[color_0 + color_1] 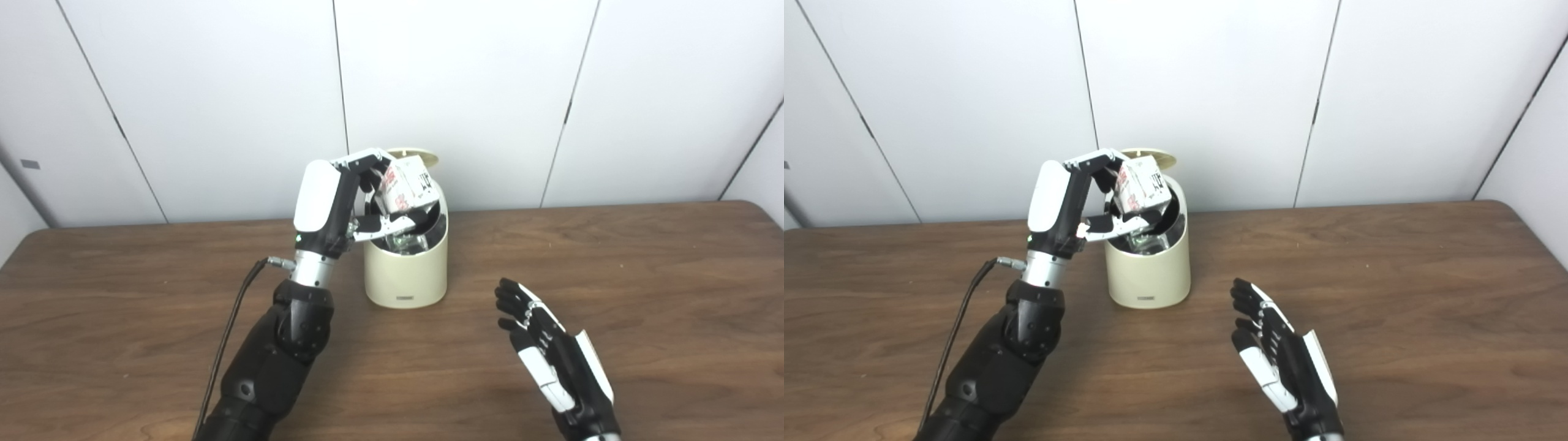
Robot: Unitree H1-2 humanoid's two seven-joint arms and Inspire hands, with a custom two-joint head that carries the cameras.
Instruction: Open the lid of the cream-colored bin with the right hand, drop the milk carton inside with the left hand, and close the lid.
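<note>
The cream-colored bin (405, 271) stands at the middle of the table, its lid (424, 155) tipped up at the back and its mouth showing. Right over that mouth my left hand (343, 202) is shut on the white milk carton (409, 184), which tilts with its lower end just above the rim. My right hand (548, 349) hovers above the table in front and to the right of the bin, open, fingers straight and holding nothing. In the right eye view the carton (1142, 185) sits above the bin (1149, 269).
A brown wooden table (643, 294) carries everything, with a white panelled wall behind. A black cable (229, 331) runs along my left forearm. Something shiny lies inside the bin (407, 244).
</note>
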